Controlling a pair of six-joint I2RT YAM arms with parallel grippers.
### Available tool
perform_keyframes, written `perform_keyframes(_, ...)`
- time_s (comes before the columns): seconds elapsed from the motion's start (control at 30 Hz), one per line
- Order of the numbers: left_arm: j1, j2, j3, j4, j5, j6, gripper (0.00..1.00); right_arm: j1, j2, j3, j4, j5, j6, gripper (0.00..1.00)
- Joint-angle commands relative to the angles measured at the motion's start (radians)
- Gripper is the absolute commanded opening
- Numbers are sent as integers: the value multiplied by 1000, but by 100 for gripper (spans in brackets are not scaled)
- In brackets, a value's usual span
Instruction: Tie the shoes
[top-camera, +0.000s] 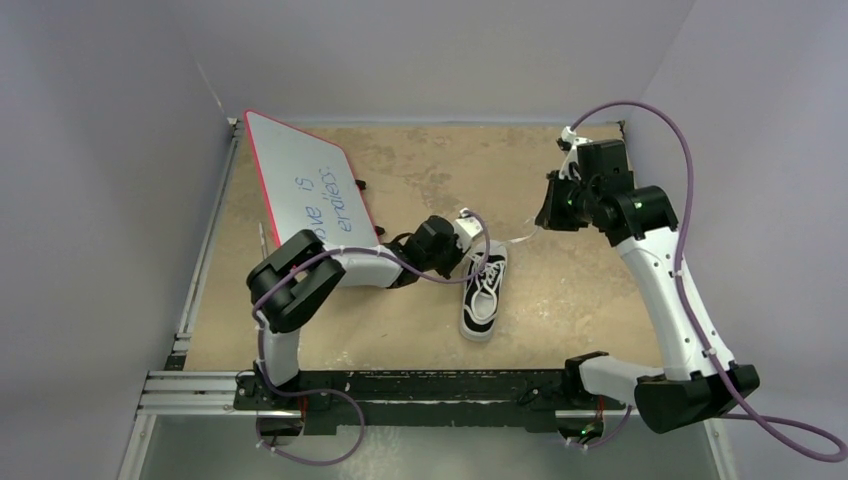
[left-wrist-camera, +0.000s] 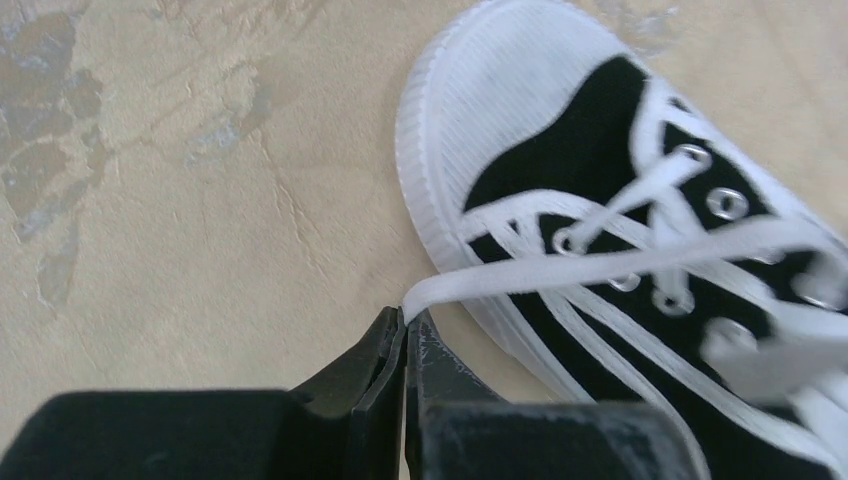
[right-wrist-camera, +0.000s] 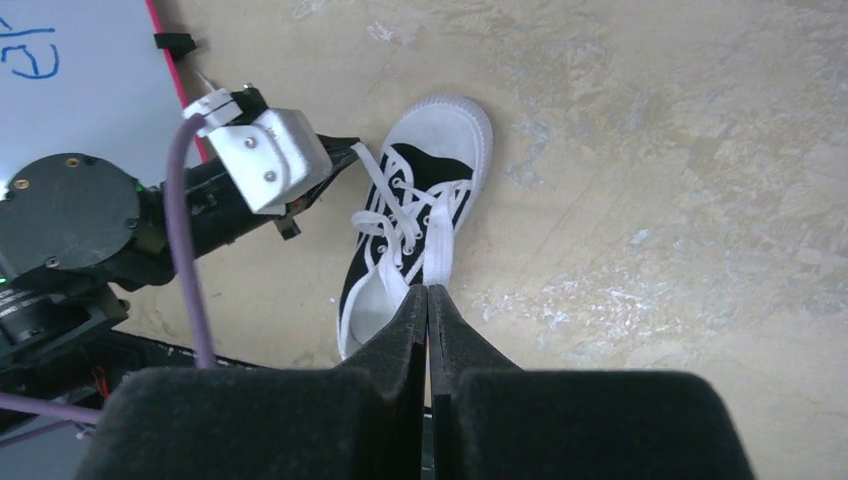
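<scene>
The sneaker (top-camera: 483, 295) lies on its sole near the centre of the bench (top-camera: 580, 310). In the overhead view its white toe cap points to the top of the frame and its heel opening to the bottom. The upper is black canvas with white stripes.

Left end effector (left-wrist-camera: 405, 325): closed. In the left wrist view its two dark fingers meet at the lower centre of the frame and pinch the end of lace strand A (left-wrist-camera: 600, 265). This strand runs taut to the right across the eyelets. The fingertips sit just beside the sole edge, below the toe cap in that frame.

Right end effector (right-wrist-camera: 428, 300): closed. In the right wrist view its fingers meet at the lower centre of the frame and grip lace strand B (right-wrist-camera: 440, 250). This strand rises from the laced section of the sneaker into the fingertips. In the overhead view it stretches from the sneaker toward the upper right of the frame.

A whiteboard (top-camera: 300, 185) with a red edge and blue handwriting stands tilted at the upper left of the overhead view, beside the left arm.
</scene>
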Motion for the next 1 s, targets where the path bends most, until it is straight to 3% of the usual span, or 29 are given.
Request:
perform_keyframes(0.0,-1,-186,-26,-33,120,-125,0,-4,-9,-19,32,-110,-9,0)
perform_keyframes(0.17,-1,-216,-18,19,307,-353,0,-6,-8,-45,85,-248,-2,0)
perform_keyframes(0.27,-1,-199,-44,124,364,-415,0,-8,6,-50,57,-142,19,0)
perform_keyframes(0.57,41,-183,-60,159,454,-356,0,-9,64,94,-12,82,46,0)
perform_keyframes(0.7,67,-204,-79,155,472,-354,0,-8,62,66,19,3,57,0)
perform_keyframes(0.87,75,-233,-86,115,473,-330,0,-8,37,33,38,9,77,0)
perform_keyframes(0.97,70,-220,-90,165,486,-371,0,-8,38,13,79,-85,82,0)
